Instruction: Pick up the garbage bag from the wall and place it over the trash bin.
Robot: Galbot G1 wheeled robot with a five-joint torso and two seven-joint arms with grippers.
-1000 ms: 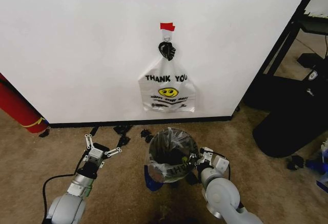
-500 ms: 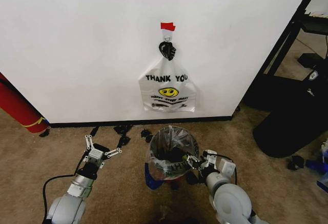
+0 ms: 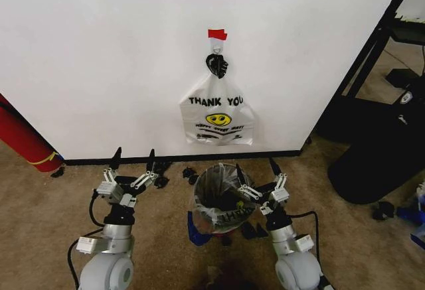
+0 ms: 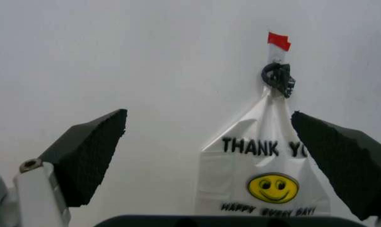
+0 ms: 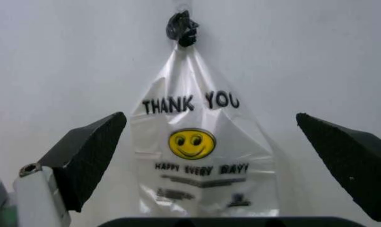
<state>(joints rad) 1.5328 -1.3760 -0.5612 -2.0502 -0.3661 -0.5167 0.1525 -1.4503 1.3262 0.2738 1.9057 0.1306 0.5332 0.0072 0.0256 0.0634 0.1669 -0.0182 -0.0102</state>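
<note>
Already the garbage bag point(image 3: 221, 200) sits over the trash bin point(image 3: 214, 227), bottom centre of the head view, both grippers empty beside it.

Left gripper point(image 3: 131, 172) at lower left, jaws spread wide, holding nothing, well apart from the bin; right gripper point(image 3: 257, 178) just right of the rim, jaws also spread, nothing between them. Bag is thin translucent film with black lettering: light, floppy, crinkly, likely slippery and easy to tear, so any further tug should pinch a bunched fold at the rim, not the flat side. Its rim looks draped round the bin mouth, but the far edge is hard to judge. On the wall point(image 3: 99, 51), a "THANK YOU" smiley bag point(image 3: 216, 114) hangs from the hook point(image 3: 216, 64), centre frame, under the red tape point(image 3: 216, 34).
</note>
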